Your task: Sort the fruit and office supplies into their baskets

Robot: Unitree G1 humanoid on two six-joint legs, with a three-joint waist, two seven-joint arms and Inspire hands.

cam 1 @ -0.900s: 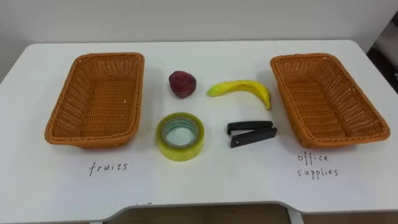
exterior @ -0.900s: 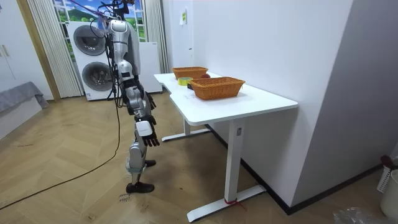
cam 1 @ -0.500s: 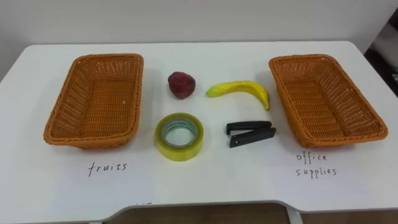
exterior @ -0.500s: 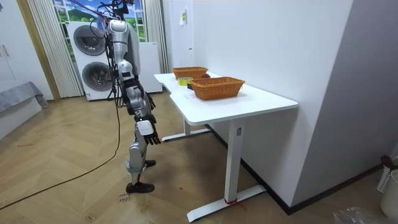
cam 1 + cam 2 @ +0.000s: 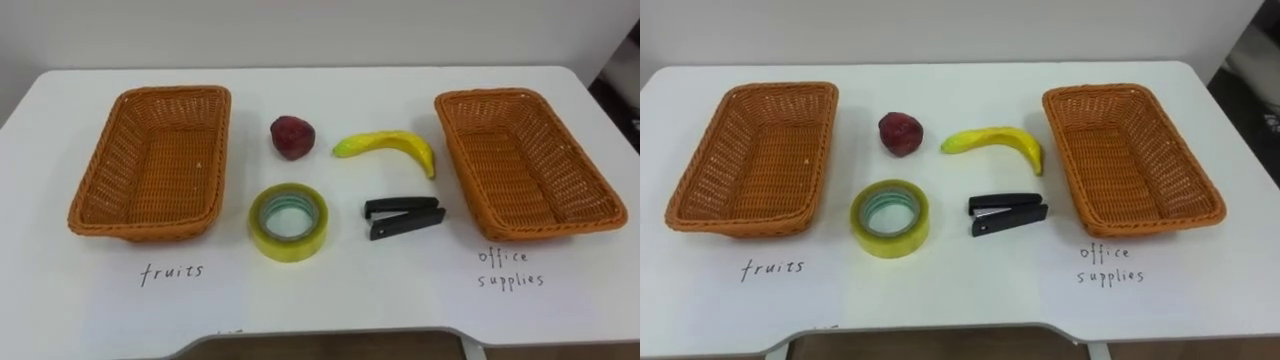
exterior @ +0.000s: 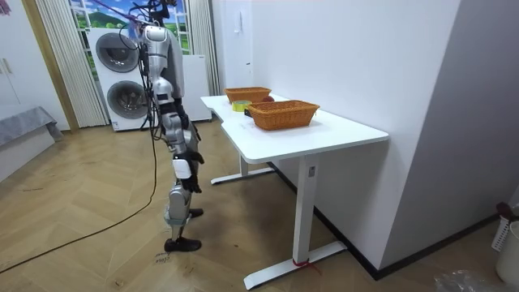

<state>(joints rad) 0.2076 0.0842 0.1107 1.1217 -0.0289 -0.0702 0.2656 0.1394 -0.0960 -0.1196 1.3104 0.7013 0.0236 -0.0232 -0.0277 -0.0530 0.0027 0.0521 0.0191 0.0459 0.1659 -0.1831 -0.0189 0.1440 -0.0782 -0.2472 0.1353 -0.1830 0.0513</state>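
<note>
Nothing sorted yet — fruits basket and office-supplies basket sit empty. Right hand hangs low, grip open. Next — reach for the red apple, probably.

Bright, even light from overhead covers the white bench. The left woven orange basket and the right woven orange basket look darker along their inner walls. Thin, soft shadows hug the glossy yellow tape roll, the black stapler, the yellow banana and the dark red fruit. In the room view the herringbone wooden floor carries a pale sheen, with soft shade beneath the bench.
</note>
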